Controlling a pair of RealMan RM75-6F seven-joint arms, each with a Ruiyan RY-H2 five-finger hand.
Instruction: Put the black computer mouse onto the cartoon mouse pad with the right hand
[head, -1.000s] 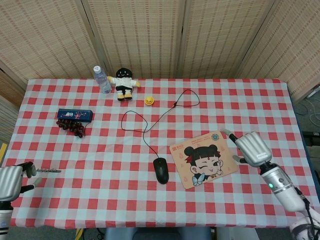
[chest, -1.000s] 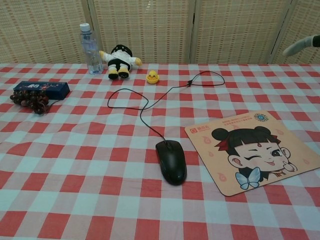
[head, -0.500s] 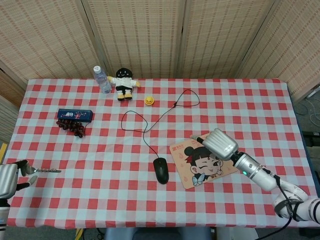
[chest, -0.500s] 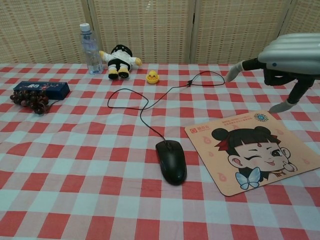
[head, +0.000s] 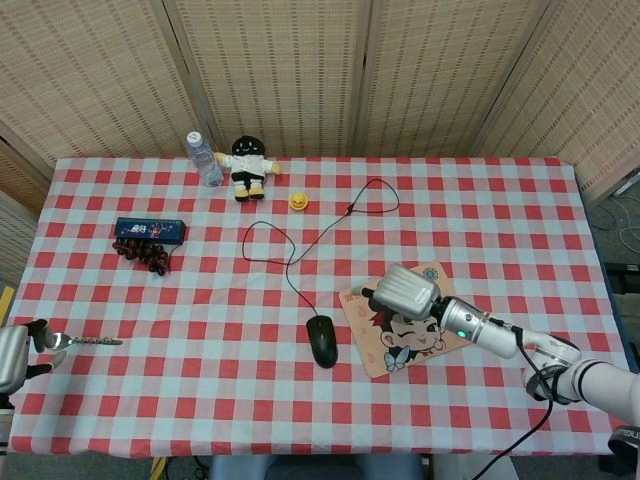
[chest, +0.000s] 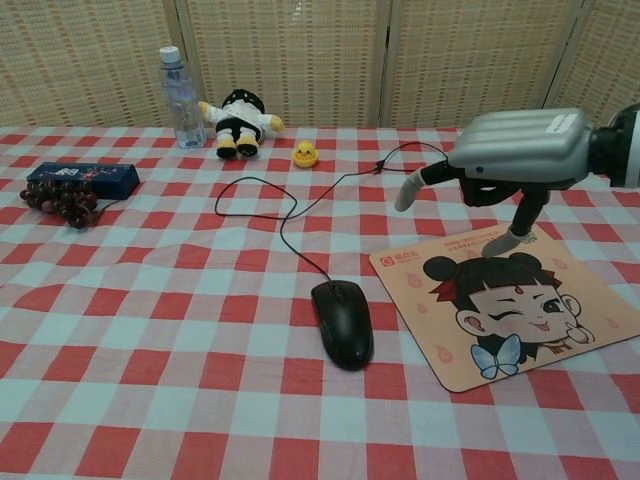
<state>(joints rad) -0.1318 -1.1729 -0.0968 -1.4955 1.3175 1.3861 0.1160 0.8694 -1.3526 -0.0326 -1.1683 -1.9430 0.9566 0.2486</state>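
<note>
The black computer mouse (head: 322, 341) (chest: 343, 322) lies on the checked cloth just left of the cartoon mouse pad (head: 410, 330) (chest: 510, 302), its cable running away to the back. My right hand (head: 403, 291) (chest: 516, 150) hovers above the pad's upper left part, palm down, fingers spread and holding nothing. It is to the right of the mouse and does not touch it. My left hand (head: 12, 357) shows only at the head view's left edge, off the table's front left corner, and its fingers cannot be made out.
A spoon (head: 88, 341) lies near the left edge. Further back are a blue box (head: 149, 230) with dark beads (head: 145, 253), a water bottle (head: 205, 160), a plush doll (head: 247, 165) and a small yellow duck (head: 298, 201). The cable loops (head: 300, 235) across the table's middle.
My right hand has swept left from the table's right side to above the mouse pad, closing in on the mouse. The left hand has slid a little further out of frame.
</note>
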